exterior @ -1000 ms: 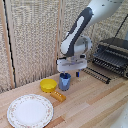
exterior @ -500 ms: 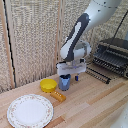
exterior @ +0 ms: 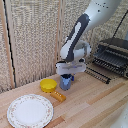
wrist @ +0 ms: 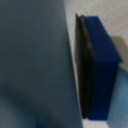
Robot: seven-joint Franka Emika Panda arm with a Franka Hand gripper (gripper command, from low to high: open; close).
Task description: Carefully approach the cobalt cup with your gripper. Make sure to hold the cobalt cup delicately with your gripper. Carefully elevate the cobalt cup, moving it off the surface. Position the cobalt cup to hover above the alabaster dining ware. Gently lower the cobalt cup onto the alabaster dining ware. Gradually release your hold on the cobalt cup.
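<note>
Jaws of our white gripper [exterior: 67, 75] sit down over the small blue plastic cup [exterior: 66, 82]; whether they pinch it we cannot tell. Our cup stands on the pale wooden table [exterior: 95, 102], the yellow round bowl [exterior: 48, 85] just beside, the large white plate [exterior: 30, 110] well apart. Reed-mat walls stand behind.

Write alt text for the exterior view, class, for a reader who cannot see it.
A white robot arm's gripper sits down over a blue cup on a wooden table. Beside the cup, toward the exterior view's left, is a yellow bowl with a separate orange object by it; nearer the camera lies a large white plate.
</note>
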